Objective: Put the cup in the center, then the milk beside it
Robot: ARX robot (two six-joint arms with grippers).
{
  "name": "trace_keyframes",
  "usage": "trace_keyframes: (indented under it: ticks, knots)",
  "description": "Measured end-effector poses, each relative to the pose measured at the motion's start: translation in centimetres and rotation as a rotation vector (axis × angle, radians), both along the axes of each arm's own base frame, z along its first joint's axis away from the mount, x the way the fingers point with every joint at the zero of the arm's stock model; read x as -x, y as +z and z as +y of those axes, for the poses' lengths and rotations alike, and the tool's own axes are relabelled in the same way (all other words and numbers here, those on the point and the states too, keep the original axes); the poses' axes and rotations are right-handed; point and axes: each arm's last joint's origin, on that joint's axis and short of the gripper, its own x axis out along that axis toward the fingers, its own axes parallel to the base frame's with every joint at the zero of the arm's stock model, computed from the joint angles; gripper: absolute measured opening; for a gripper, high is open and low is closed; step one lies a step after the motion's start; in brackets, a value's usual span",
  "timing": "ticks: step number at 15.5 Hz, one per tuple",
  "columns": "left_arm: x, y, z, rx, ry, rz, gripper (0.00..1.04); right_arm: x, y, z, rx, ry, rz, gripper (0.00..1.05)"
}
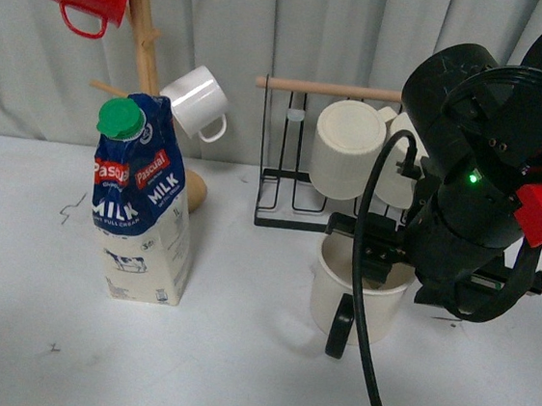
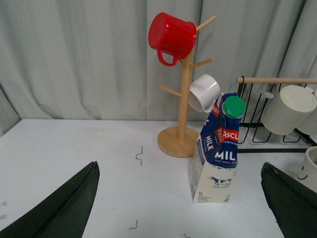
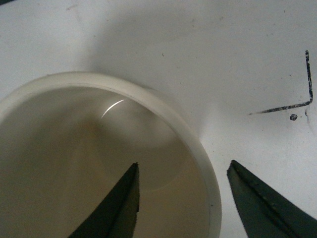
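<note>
Right gripper (image 3: pixel 183 166) sits nearest, jaws apart and straddling the wall of the cup (image 3: pixel 99 79): one finger inside the bowl, the other outside over the white table (image 3: pixel 247 59), neither visibly pressing the rim. Cup (image 1: pixel 358 295) stands on the table right of centre in the front view, just in front of the black wire rack (image 1: pixel 280 214) that holds ribbed cream mugs (image 1: pixel 347 148), its black handle (image 1: pixel 338 331) turned toward the robot. Judged step: take hold of the cup for the move to centre. To do it well: close squarely on the wall, well below the lip, lift straight before travelling, clear the rack, and set down with room left beside it. Milk (image 1: pixel 143 219) stands upright left of centre, near the base of the wooden mug tree (image 1: pixel 147 45), well apart from the cup. Left gripper (image 2: pixel 179 166) hangs spread wide and empty, facing the carton. Legible: white "MILK", red "Pascual" logo; smaller print beneath seems to read "FULL CREAM". Cup shows a small smiley in the left wrist view.
</note>
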Motion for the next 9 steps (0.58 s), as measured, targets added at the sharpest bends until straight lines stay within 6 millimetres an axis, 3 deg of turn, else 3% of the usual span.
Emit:
trace_keyframes:
  ticks: [2,3,4,5,6,7,8,9]
  knots:
    - [0.0,0.0,0.0,0.000,0.000,0.000,0.98,0.6,1.4,-0.1,-0.017,0.014,-0.061,0.74]
    - [0.0,0.0,0.0,0.000,0.000,0.000,0.98,1.3,3.2,-0.4,-0.027,0.025,-0.120,0.85]
    - [0.0,0.0,0.0,0.000,0.000,0.000,0.98,2.6,6.1,-0.7,-0.023,0.039,-0.239,0.98]
    - [0.0,0.0,0.0,0.000,0.000,0.000,0.98,4.0,9.0,-1.1,-0.005,0.031,-0.372,0.99]
    - [0.0,0.0,0.0,0.000,0.000,0.000,0.98,4.8,11.4,-1.4,-0.009,0.034,-0.453,0.97]
    - [0.0,0.0,0.0,0.000,0.000,0.000,0.98,4.6,12.5,-1.3,-0.002,0.032,-0.603,0.96]
    - [0.0,0.0,0.0,0.000,-0.002,-0.002,0.98,5.2,10.4,-2.1,0.077,0.025,-0.814,0.83]
    - [0.0,0.0,0.0,0.000,0.003,0.000,0.98,9.5,5.9,-6.0,0.206,0.069,-0.952,0.57]
